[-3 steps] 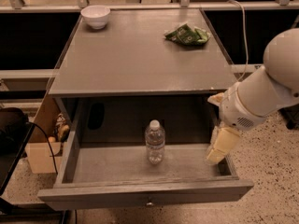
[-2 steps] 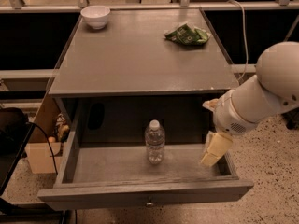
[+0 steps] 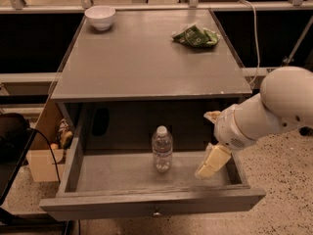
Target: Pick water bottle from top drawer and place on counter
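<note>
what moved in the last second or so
The gripper moved left and slightly lower inside the open top drawer, closing in on the water bottle without touching it. Nothing was grasped or released. The bottle stands upright in the same spot; the white bowl and green packet on the counter are unchanged.

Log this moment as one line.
claw: in top drawer, right of water bottle | water bottle: upright, ungrasped | counter: no bottle
</note>
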`<state>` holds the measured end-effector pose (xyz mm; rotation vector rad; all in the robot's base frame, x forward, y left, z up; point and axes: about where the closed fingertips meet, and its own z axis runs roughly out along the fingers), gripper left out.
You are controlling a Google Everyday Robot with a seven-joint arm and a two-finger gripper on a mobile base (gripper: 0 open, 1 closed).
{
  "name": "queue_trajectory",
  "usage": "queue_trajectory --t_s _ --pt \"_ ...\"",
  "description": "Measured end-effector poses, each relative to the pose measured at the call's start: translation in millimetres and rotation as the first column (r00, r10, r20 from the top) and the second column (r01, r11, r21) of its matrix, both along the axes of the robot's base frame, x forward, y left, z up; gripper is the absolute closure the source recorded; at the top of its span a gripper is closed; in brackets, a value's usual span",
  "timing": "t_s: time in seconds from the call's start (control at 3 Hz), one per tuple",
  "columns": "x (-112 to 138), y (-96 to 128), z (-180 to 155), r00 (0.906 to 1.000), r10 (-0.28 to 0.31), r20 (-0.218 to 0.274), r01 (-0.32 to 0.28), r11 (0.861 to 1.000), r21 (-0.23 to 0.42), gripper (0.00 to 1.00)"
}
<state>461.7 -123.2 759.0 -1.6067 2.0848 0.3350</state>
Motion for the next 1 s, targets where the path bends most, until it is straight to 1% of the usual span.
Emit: queue_trajectory --t_s 0.33,0.67,1.0 --pt "3 9 -22 0.9986 -0.009 0.053 0.004 0.996 0.089 0.00" --pt "5 12 -34 0.9950 -0.014 0.099 -0.001 0.989 0.149 0.00" --pt "5 12 -33 0.9948 -0.009 0.101 -0.006 0.990 0.143 0.00"
